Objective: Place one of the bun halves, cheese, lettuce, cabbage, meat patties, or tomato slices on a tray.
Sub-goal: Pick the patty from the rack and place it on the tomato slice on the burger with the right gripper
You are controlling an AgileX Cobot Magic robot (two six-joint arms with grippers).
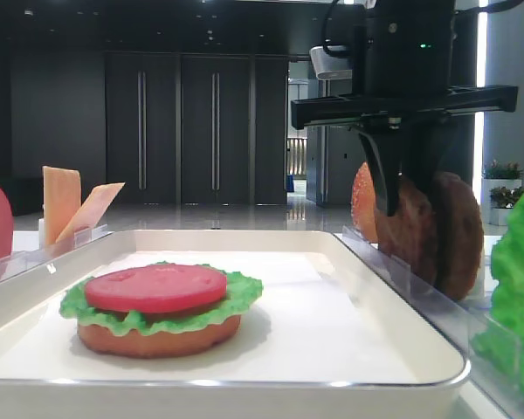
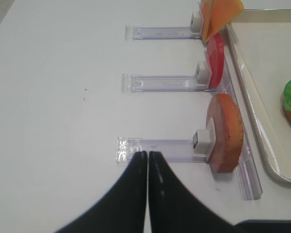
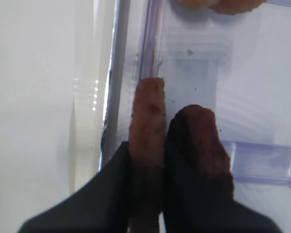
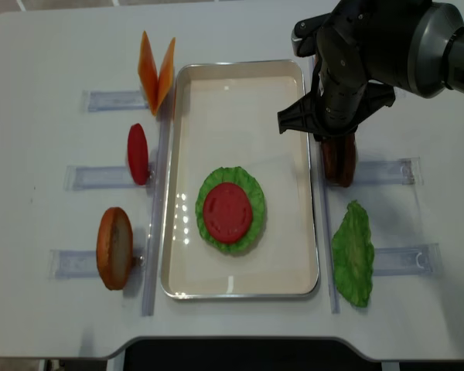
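My right gripper (image 3: pixel 146 150) is shut on a dark brown meat patty (image 3: pixel 146 121) that stands on edge in a clear rack (image 3: pixel 262 162); a second patty (image 3: pixel 199 141) stands just right of it. From above, the right gripper (image 4: pixel 336 143) hangs over these patties (image 4: pixel 341 164), right of the white tray (image 4: pixel 240 66). On the tray lies a plain bun half (image 1: pixel 157 339) with lettuce (image 1: pixel 244 292) and a tomato slice (image 1: pixel 157 288) on top. My left gripper (image 2: pixel 148 154) is shut and holds nothing, held up away from the racks.
Left of the tray, racks hold cheese slices (image 4: pixel 156 69), a tomato slice (image 4: pixel 138 153) and a bun half (image 4: pixel 114 247). A lettuce leaf (image 4: pixel 352 255) lies right of the tray. A sesame bun half (image 1: pixel 362 201) stands behind the patties.
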